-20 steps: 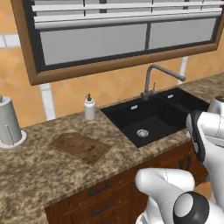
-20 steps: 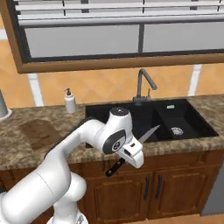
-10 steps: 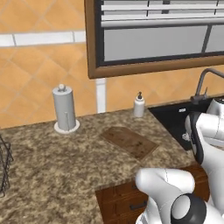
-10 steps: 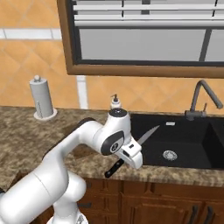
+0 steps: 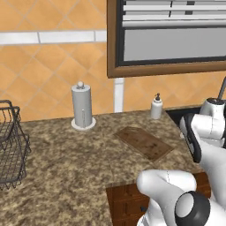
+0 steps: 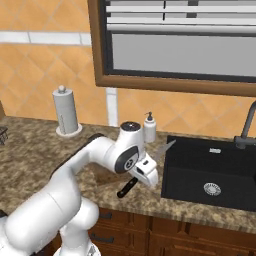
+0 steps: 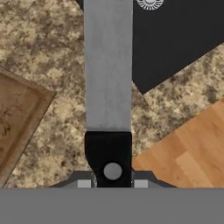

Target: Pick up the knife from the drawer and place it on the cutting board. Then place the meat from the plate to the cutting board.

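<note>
Tiled orange wall, dark-framed window, speckled granite counter (image 5: 66, 159). A paper-towel stand (image 5: 82, 106) and soap bottle (image 5: 156, 106) stand at the back, a wire basket (image 5: 11, 145) at the far left, a black sink (image 6: 210, 170) to the right. The board (image 5: 143, 142) lies flat on the counter between bottle and front edge, bare, nothing on it. In the right base view the gripper (image 6: 144, 172) hangs over the counter's front part, just left of the sink, jaws closed tight on the knife (image 6: 145, 167) at its black handle. The blade points up and away toward the sink; the handle end juts down toward the cabinets. In the hand view the blade runs straight ahead from the fingers, over granite and out above the sink corner, while the board's corner (image 7: 19, 113) sits off to the left of the blade. So the board lies to the side of the jaws, not ahead, and the knife's long axis runs away from it. My guess: the knife must travel sideways over the board before release. Meat and plate not spotted.
</note>
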